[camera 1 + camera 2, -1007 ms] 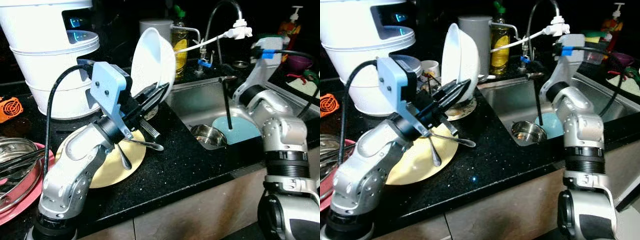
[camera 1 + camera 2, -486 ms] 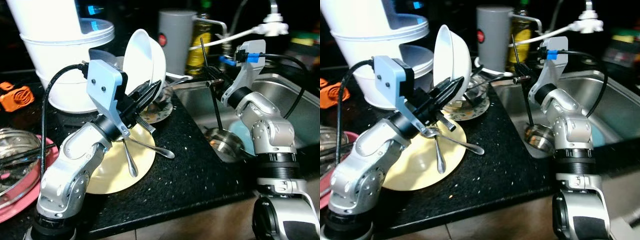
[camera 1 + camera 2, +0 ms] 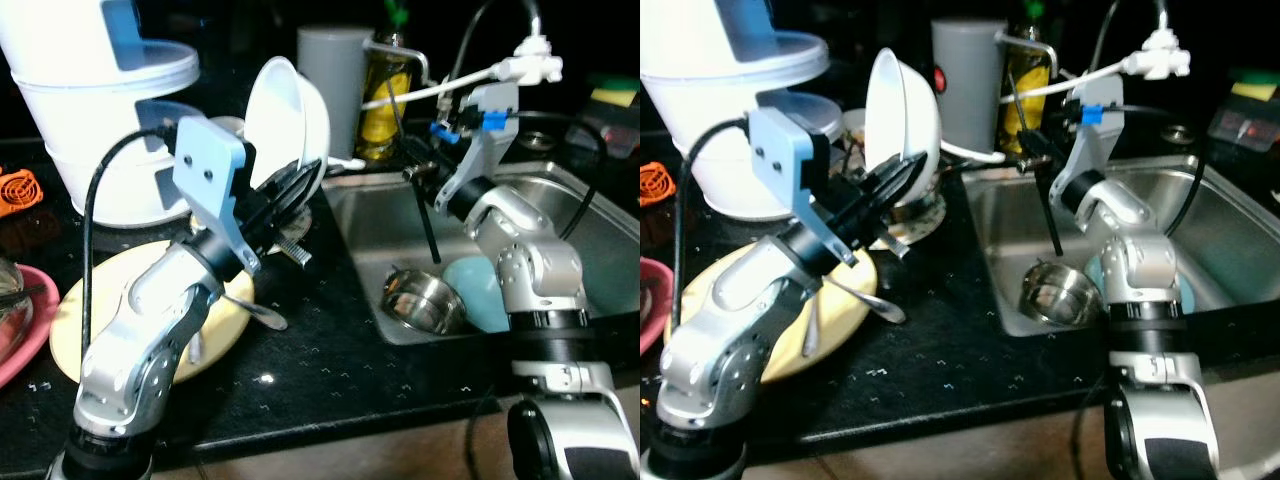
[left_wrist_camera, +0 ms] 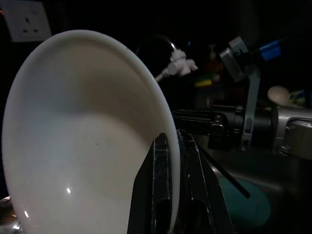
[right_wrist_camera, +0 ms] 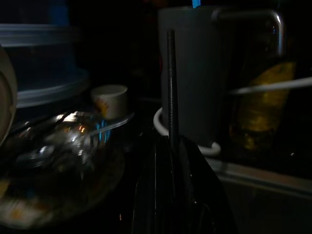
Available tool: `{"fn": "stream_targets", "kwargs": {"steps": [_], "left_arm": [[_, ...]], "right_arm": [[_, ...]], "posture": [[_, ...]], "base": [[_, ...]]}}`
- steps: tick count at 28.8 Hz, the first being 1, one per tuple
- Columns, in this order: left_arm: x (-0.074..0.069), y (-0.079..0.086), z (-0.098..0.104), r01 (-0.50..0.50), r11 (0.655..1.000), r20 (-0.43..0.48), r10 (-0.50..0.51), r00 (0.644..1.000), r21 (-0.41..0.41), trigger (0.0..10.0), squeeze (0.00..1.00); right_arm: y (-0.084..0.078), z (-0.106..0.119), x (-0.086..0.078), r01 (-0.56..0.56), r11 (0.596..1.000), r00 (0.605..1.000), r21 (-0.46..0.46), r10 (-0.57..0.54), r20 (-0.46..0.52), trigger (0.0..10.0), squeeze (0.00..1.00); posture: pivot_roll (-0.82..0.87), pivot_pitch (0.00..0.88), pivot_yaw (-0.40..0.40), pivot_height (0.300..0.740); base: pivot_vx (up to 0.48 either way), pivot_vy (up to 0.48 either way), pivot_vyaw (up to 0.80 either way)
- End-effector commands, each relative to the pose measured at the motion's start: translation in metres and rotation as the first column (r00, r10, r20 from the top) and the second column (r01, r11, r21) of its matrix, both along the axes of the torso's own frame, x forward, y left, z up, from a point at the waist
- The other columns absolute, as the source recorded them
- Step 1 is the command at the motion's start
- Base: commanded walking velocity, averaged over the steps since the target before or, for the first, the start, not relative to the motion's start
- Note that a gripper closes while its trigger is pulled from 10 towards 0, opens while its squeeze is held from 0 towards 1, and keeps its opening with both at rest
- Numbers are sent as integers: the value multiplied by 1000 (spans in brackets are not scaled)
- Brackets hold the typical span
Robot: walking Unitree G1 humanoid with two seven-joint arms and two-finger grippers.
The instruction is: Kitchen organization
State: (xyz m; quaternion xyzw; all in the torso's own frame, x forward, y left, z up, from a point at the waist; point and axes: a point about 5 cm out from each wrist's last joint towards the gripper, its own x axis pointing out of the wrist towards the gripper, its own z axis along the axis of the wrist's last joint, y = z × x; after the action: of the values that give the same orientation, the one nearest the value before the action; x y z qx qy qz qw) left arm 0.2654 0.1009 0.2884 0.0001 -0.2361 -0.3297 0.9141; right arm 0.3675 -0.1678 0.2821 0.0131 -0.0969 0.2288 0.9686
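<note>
Left gripper (image 4: 168,195), jaws clamped on the white bowl (image 3: 285,125) rim, should keep it tilted while clearing the worktop (image 3: 330,340); right gripper (image 5: 170,161) pinches a thin black rod (image 3: 425,215).

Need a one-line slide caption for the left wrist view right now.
Left gripper pinches the rim of a tilted white bowl, with the right gripper beyond.

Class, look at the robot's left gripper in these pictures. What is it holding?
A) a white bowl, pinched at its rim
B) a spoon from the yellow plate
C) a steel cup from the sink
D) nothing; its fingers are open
A: the left gripper has its two black fingers closed on either side of the rim of the white bowl, which is held up on edge above the counter.
</note>
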Motion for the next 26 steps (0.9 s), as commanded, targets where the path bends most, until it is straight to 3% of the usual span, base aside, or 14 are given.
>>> {"fn": "stream_targets", "kwargs": {"steps": [1,9,14,19,23,26], "left_arm": [[-2,-2,4,7,1000,19,-7,1000,2,10000,0],[-2,-3,3,8,1000,11,-8,1000,-4,10000,0],[1,-4,1,5,1000,-7,-5,1000,-10,10000,0],[0,-4,-2,4,1000,-18,-5,1000,-5,10000,0],[-1,-3,-10,3,1000,-45,-3,999,4,10000,0],[-1,-3,-14,1,1000,-57,-1,998,13,10000,0]], "right_arm": [[0,3,-1,3,1000,1000,-19,-3,15,10000,0],[2,-2,2,35,998,999,-59,-35,-3,10000,0],[5,-16,6,82,973,995,-217,-94,-45,10000,0],[11,-28,8,92,957,990,-274,-118,-80,10000,0],[26,-55,15,104,894,965,-436,-197,-173,10000,0],[33,-66,18,95,868,955,-487,-218,-202,10000,0]], "posture": [[5,0,-38,740],[6,0,-43,740],[3,0,-41,740],[-2,0,-39,740],[1,0,-42,740],[8,0,-48,740]], "base": [[0,-428,775],[0,-410,0],[0,0,0],[0,0,0],[0,0,0],[0,0,0]]}}
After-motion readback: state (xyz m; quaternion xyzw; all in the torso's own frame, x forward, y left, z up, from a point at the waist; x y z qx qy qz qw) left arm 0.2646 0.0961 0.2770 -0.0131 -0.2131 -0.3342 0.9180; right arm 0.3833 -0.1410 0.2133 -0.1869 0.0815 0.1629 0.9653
